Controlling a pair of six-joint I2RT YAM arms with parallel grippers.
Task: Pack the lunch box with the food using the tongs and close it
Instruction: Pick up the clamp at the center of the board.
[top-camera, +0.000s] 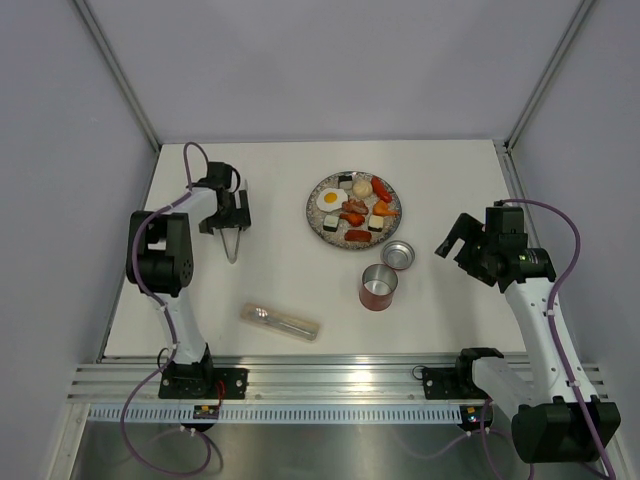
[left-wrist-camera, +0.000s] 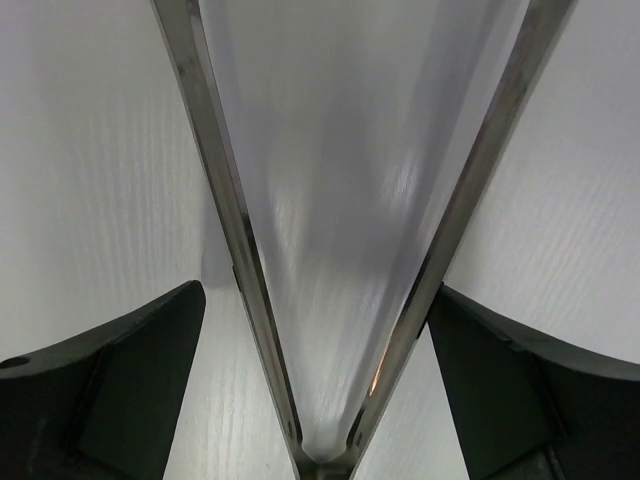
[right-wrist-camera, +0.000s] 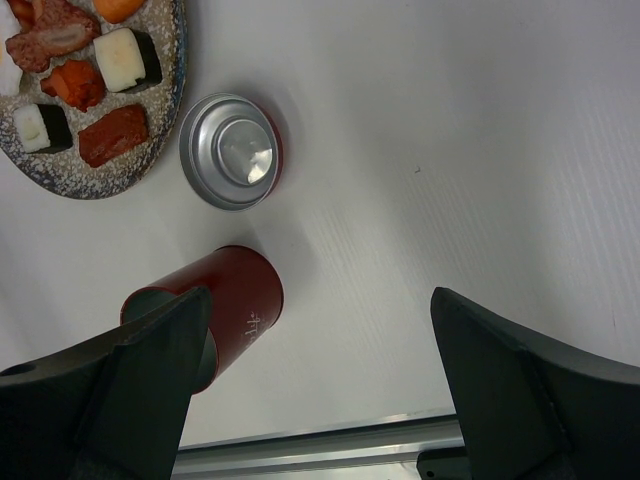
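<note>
1. The lunch box (top-camera: 378, 287) stood upright, low and right of centre in the overhead view: a small red cylinder, shiny metal inside, mouth open to the camera
2. Its lid (top-camera: 399, 254) lay just above it, near the lower right rim of the plate (top-camera: 316, 222), flipped over so the metal hollow faced up with a thin red edge around it
3. The food (top-camera: 355, 208) sat on that speckled grey plate above centre: a fried egg, sausages, shrimp, a pale ball and sushi blocks
4. The tongs (top-camera: 232, 250) lay flat on the table (top-camera: 280, 180), left of centre, a narrow silver V with the joined end toward the bottom of the frame
5. The left gripper (top-camera: 230, 225) hung over the tongs' open ends, jaws spread wide; in its wrist view both thin arms ran between the dark fingers (left-wrist-camera: 130, 380), close on each side, and whether anything touched could not be told
6. The right gripper (top-camera: 450, 240) hovered at the right side, jaws fully apart and holding nothing; its wrist view had the jar by the lower left finger
</note>
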